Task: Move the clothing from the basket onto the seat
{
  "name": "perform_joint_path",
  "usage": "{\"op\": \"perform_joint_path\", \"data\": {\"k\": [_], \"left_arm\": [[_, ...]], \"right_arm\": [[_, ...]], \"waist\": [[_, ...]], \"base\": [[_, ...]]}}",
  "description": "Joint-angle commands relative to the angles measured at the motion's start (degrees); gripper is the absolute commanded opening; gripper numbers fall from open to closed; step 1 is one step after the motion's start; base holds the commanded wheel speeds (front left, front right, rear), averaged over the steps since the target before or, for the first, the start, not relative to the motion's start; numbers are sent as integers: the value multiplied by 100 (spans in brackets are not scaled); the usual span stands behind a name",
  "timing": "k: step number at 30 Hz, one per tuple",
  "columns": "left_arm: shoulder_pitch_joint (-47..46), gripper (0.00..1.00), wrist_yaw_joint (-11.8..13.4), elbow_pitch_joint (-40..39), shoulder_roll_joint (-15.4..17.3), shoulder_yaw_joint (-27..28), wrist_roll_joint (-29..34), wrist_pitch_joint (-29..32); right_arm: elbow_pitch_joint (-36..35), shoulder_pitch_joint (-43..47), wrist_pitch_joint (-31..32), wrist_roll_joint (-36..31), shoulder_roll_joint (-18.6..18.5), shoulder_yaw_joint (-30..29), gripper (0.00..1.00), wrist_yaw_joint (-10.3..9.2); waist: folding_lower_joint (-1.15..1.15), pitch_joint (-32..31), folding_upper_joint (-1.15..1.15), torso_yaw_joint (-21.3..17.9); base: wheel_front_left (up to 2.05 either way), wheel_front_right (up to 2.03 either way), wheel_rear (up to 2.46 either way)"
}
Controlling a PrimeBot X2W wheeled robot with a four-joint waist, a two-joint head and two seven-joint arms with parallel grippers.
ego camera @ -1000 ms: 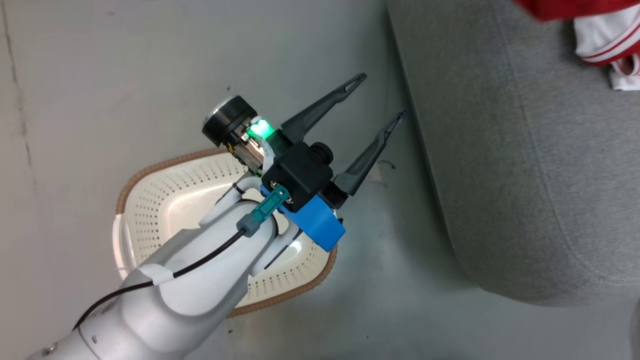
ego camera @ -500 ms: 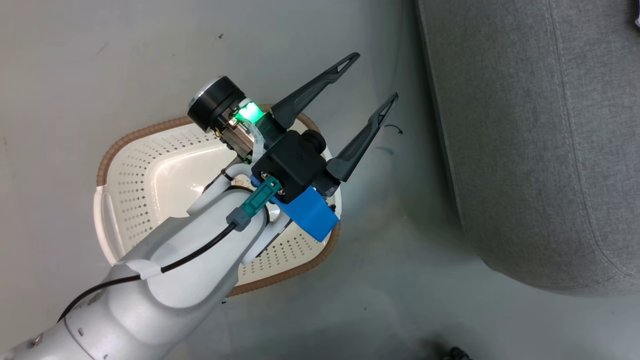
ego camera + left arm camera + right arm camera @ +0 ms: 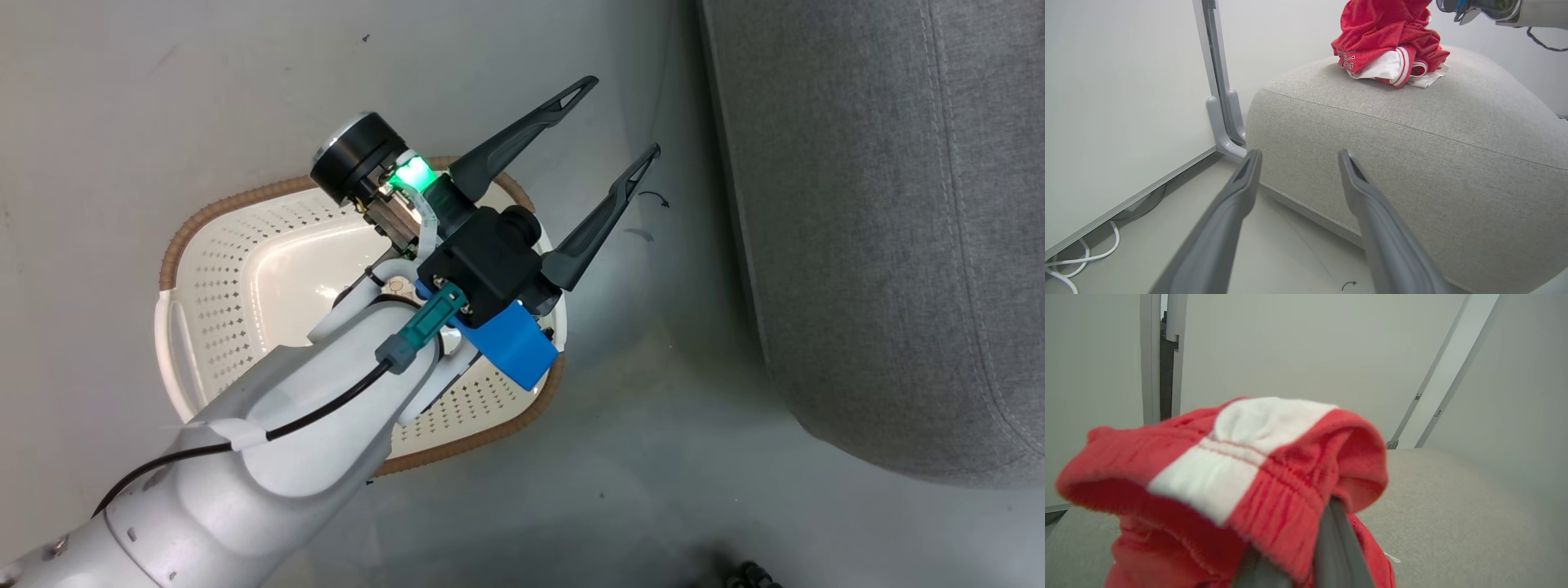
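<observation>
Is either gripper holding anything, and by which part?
The right gripper is shut on the red clothing, pinching its ribbed red-and-white band. The left gripper is open and empty, above the basket.

The head camera looks steeply down from well above the floor [image 3: 163, 82], with the basket [image 3: 245, 302] below it and the edge of the seat [image 3: 882, 245] at its right. The left wrist camera sits low, facing along the left gripper [image 3: 624, 115] toward the seat's side, with the clothing [image 3: 1388, 36] far off on top. The right wrist camera sits very close to the clothing, facing across the seat toward the wall [image 3: 1290, 347]. All 3 views share the seat, and the 2 wrist views share the clothing.
</observation>
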Motion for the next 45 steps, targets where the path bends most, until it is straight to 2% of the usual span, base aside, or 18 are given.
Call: {"op": "perform_joint_path", "data": {"k": [1,6,7,8,9,17,30,37,45], "left_arm": [[-102,100,20,-3,-5,0,-2,-18],[-115,100,33,33,-4,-7,-35,-42],[-104,100,37,41,-3,-9,-33,-52],[-84,100,43,59,2,-13,-34,-65],[-61,100,48,74,2,-19,-43,-76],[171,100,66,231,-85,-21,-153,-180],[828,100,224,427,-175,255,-404,-278],[1412,100,353,222,-174,770,-442,-279],[2140,100,372,23,-165,1572,-291,-281]], "right_arm": [[58,121,-22,-41,24,-45,0,1],[264,342,-23,-37,141,-197,0,1],[264,359,-22,-4,153,-229,40,1],[273,389,-22,22,178,-226,58,1],[271,431,-22,19,180,-212,100,1],[72,1169,-22,52,247,-90,100,1],[-367,2773,-22,268,606,266,100,1],[-976,3399,-22,441,974,641,100,1],[-1652,3871,-23,561,1321,1264,100,2]], "waist": [[0,-8,0,17],[0,-54,0,34],[0,-72,0,28],[0,-106,0,16],[0,-145,0,3],[0,-728,0,-17],[0,-1773,0,92],[0,-2307,0,248],[0,-2739,0,544]], "base": [[0,0,0],[0,0,0],[0,0,0],[0,0,0],[0,0,0],[0,0,0],[0,0,0],[0,0,0],[0,0,0]]}}
